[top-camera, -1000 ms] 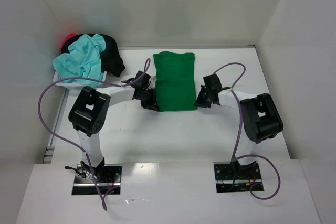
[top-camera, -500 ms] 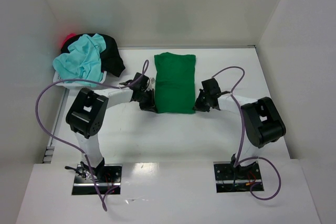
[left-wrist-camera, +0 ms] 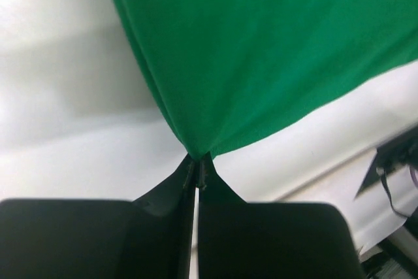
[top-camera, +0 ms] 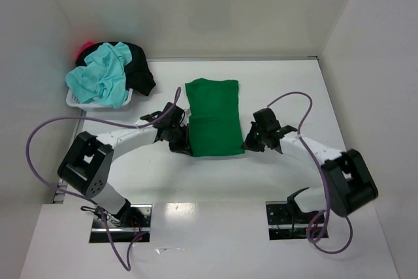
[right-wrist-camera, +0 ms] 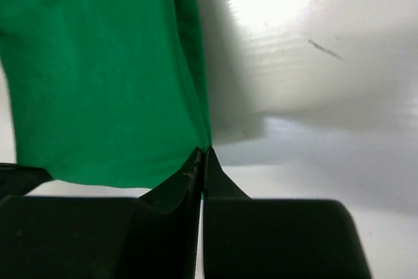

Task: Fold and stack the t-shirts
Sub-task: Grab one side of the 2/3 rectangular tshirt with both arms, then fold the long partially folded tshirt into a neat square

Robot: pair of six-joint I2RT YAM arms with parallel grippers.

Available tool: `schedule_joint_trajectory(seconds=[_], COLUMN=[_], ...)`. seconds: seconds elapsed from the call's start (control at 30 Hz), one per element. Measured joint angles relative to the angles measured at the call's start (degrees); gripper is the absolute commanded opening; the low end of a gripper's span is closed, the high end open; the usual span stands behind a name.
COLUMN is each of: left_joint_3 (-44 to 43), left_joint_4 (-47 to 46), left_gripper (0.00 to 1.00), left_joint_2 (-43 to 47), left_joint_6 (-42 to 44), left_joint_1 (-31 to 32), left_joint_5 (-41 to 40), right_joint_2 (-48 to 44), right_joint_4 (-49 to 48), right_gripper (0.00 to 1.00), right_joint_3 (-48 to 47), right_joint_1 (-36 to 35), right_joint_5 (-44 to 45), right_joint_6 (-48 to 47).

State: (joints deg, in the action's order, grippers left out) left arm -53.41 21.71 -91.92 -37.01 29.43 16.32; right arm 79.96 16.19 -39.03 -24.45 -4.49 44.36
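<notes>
Green t-shirt (top-camera: 212, 119): folded into a tall rectangle, lying on the white table (top-camera: 287, 86) with its near edge held slightly up by the grippers, to the right of the small white basket (top-camera: 74, 100) and a little nearer the arm bases than it.
Left gripper (top-camera: 185, 144): on the basket's side of the green shirt, at the shirt's near left corner. In the left wrist view the gripper (left-wrist-camera: 196, 169) has its jaws pressed together, pinching the very tip of that corner (left-wrist-camera: 196, 151).
Right gripper (top-camera: 249, 142): on the side of the shirt away from the basket, at the near right corner. In the right wrist view the gripper (right-wrist-camera: 201, 161) has its jaws closed tight on the edge of the cloth (right-wrist-camera: 98, 70).
Other shirts: a light turquoise shirt (top-camera: 101, 76) is crumpled on top of the basket, a black shirt (top-camera: 140, 73) spills over the basket's right side, and a bit of red or pink cloth (top-camera: 83, 48) shows behind them.
</notes>
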Motion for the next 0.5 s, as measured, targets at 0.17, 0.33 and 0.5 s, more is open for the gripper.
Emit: schedule_joint_trajectory(seconds=[0.17, 0.33, 0.5], left_joint_3=[1.6, 1.7, 1.8], left_joint_4=[1.7, 3.7, 6.6], left_gripper=[0.0, 0.0, 0.0], left_joint_2=[5.6, 7.0, 13.5], left_joint_6=[-3.6, -7.0, -11.3], left_joint_1=[4.4, 9.3, 14.8], left_joint_5=[-1.2, -3.7, -5.6], right_joint_2=[-9.7, -11.9, -18.9], right_joint_4=[2.2, 4.3, 8.0], right_gripper=[0.0, 0.0, 0.0], right_joint_3=[2.8, 4.1, 4.8], right_joint_1=[-0.1, -3.3, -8.0], right_joint_5=[0.4, 1.1, 1.2], right_joint_6=[1.4, 3.4, 6.2])
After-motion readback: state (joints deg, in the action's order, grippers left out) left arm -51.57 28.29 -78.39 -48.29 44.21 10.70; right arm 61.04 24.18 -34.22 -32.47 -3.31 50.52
